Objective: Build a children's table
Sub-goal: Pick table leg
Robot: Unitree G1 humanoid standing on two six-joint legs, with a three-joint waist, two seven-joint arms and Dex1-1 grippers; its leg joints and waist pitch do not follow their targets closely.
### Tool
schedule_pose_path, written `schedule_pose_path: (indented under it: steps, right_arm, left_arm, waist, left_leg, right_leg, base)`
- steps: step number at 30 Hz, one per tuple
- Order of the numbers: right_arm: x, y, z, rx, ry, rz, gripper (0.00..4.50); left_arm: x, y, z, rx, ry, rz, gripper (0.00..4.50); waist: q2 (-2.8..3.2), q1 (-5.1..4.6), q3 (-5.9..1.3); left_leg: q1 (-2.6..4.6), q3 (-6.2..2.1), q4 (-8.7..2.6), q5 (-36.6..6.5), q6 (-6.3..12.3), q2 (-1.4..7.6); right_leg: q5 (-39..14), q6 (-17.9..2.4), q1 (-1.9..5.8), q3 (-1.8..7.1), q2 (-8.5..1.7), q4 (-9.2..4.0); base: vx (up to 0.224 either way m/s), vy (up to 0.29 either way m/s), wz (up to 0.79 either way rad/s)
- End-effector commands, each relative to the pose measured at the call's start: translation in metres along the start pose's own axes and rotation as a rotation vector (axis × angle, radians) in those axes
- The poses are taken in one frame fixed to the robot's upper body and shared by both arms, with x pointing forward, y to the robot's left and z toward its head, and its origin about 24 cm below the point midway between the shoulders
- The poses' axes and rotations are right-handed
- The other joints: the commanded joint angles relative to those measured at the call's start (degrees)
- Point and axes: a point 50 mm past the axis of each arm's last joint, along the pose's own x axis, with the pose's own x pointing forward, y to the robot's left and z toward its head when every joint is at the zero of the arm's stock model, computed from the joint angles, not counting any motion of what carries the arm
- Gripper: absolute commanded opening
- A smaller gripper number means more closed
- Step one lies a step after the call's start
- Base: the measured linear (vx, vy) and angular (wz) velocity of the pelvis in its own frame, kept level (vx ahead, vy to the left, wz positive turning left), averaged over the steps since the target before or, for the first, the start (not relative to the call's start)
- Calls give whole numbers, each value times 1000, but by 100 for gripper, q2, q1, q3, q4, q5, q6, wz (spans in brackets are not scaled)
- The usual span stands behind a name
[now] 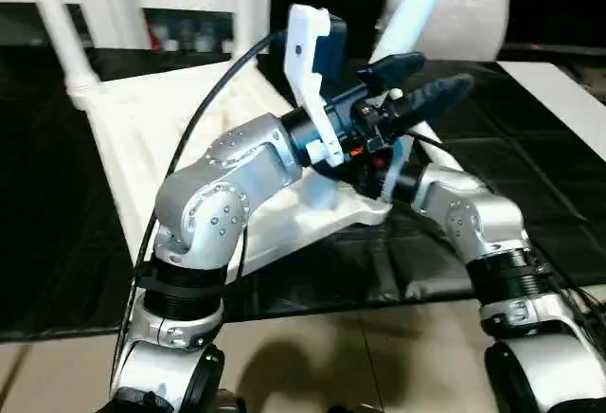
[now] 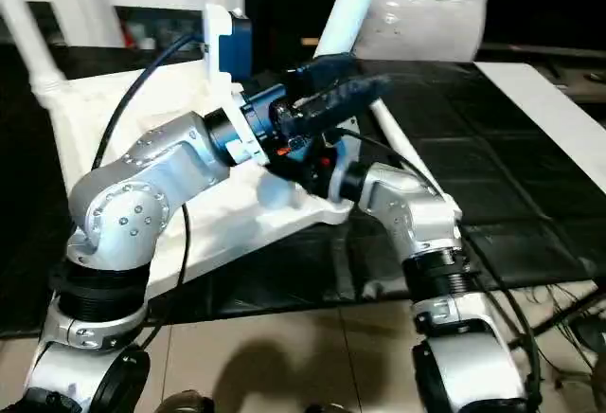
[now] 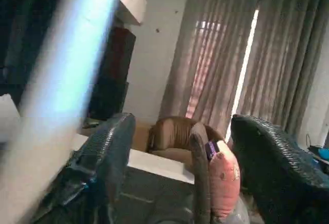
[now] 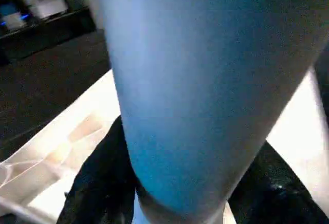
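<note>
The white plastic rectangular table top point(image 1: 142, 148) lay upside down and tilted across the middle left of the head view, its ribbed underside up, on a table covered with a creased black sheet that gave way to pale tile point(image 1: 360, 356) along the bottom edge. One long tapered round white leg point(image 1: 59, 25) rose from the rounded corner socket at upper left; another leg point(image 1: 417, 6) slanted up out of the top centre, its base down by the top's near right corner. The right gripper point(image 4: 180, 183) was clamped around that leg, black fingers point(image 4: 97, 183) hugging both sides of the smooth tube just above the socket. The left gripper point(image 1: 417, 86) sat spread wide beside the same leg, its textured black fingers point(image 3: 108, 157) holding nothing. Plenty of bare sheet to the right, with a white pillow point(image 1: 473, 20) further back.
</note>
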Motion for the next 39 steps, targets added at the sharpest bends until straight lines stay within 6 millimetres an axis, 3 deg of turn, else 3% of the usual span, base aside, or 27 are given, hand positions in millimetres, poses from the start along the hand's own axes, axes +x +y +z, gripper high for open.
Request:
schedule_pose_path:
  steps: [1,4,6,9,10,13,14,15,17,18,19,21,28,32,39]
  right_arm:
    - [-12,-9,5,-24,-16,-73,188]
    - [-19,-14,6,-26,-23,-115,188]
    - [-30,-20,7,-63,-42,-183,188]
    - [-48,-29,3,-82,-37,-306,188]
    - [-48,-29,3,-82,-37,-306,187]
    - [-64,-33,-4,-69,-41,-406,187]
    - [-64,-33,-4,-69,-41,-406,187]
    - [-68,-34,-7,-56,-44,-441,187]
    - [-73,-34,-12,-40,-46,-483,187]
    - [-75,-34,-14,-34,-49,-497,187]
    - [-76,-32,-17,-24,-54,-505,187]
    - [-78,-28,-20,-16,-64,-521,187]
    - [-77,-24,-21,-8,-75,-550,187]
    - [-72,-22,-25,-14,-35,-540,187]
    - [-67,-18,-26,-66,9,-551,187]
  left_arm:
    - [-9,4,4,15,-16,29,371]
    - [-17,9,0,35,32,61,371]
    - [-26,18,-19,72,189,123,371]
    - [-41,29,-63,170,486,188,371]
    - [-41,29,-63,170,486,188,371]
    - [-50,37,-97,171,631,217,371]
    - [-50,37,-97,171,631,217,371]
    - [-52,39,-107,171,665,223,342]
    - [-55,44,-119,183,711,236,332]
    - [-57,47,-125,187,739,248,323]
    - [-60,49,-132,186,768,258,323]
    - [-65,55,-142,205,820,284,290]
    - [-75,72,-150,240,876,369,231]
    - [-77,73,-153,222,881,370,209]
    - [-77,76,-159,213,890,369,141]
  waist:
    - [35,-16,-516]
    - [46,-38,-517]
    - [42,-43,-519]
    - [94,-24,-515]
    - [75,-32,-522]
    - [127,-9,-545]
    - [111,-6,-544]
    - [94,-16,-555]
    - [110,-26,-548]
    - [99,-34,-543]
    - [142,-35,-543]
    - [124,-50,-546]
    - [160,-98,-557]
    - [183,-87,-563]
    - [197,-95,-542]
  left_leg:
    - [153,-154,-432,-2040,-358,252]
    - [166,-149,-432,-2066,-358,241]
    - [170,-146,-439,-2049,-345,242]
    - [192,-152,-456,-2066,-361,232]
    - [180,-147,-458,-2044,-367,230]
    - [163,-141,-447,-1937,-359,211]
    - [158,-134,-448,-1936,-340,205]
    - [130,-145,-450,-1908,-324,204]
    - [155,-138,-439,-1970,-302,203]
    - [144,-137,-434,-1983,-264,183]
    - [148,-145,-429,-2014,-263,177]
    - [152,-142,-418,-2038,-230,157]
    - [201,-155,-427,-2195,-163,178]
    - [194,-164,-456,-2207,-157,205]
    - [221,-161,-414,-2326,-153,158]
  right_leg:
    - [-3023,-350,250,272,-405,-543]
    - [-3064,-261,235,269,-389,-552]
    - [-3057,-241,222,274,-384,-554]
    - [-3017,-138,193,294,-361,-558]
    - [-2992,-148,208,298,-366,-543]
    - [-2858,-204,223,304,-376,-544]
    - [-2875,-193,225,304,-377,-568]
    - [-2871,-229,256,292,-388,-552]
    - [-2951,-222,231,281,-386,-577]
    - [-3125,-155,233,263,-386,-614]
    - [-3198,-133,234,255,-391,-620]
    - [-3399,-24,231,229,-386,-665]
    - [-3450,-25,210,168,-387,-719]
    - [-3247,-160,226,183,-414,-706]
    - [-3729,47,205,123,-421,-809]
  base:
    - [0,0,0]
    - [0,0,0]
    - [0,0,0]
    - [0,0,0]
    - [0,0,0]
    - [0,0,0]
    - [0,0,0]
    - [0,0,0]
    - [0,0,0]
    - [0,0,0]
    - [0,0,0]
    - [0,0,0]
    - [0,0,0]
    - [0,0,0]
    - [0,0,0]
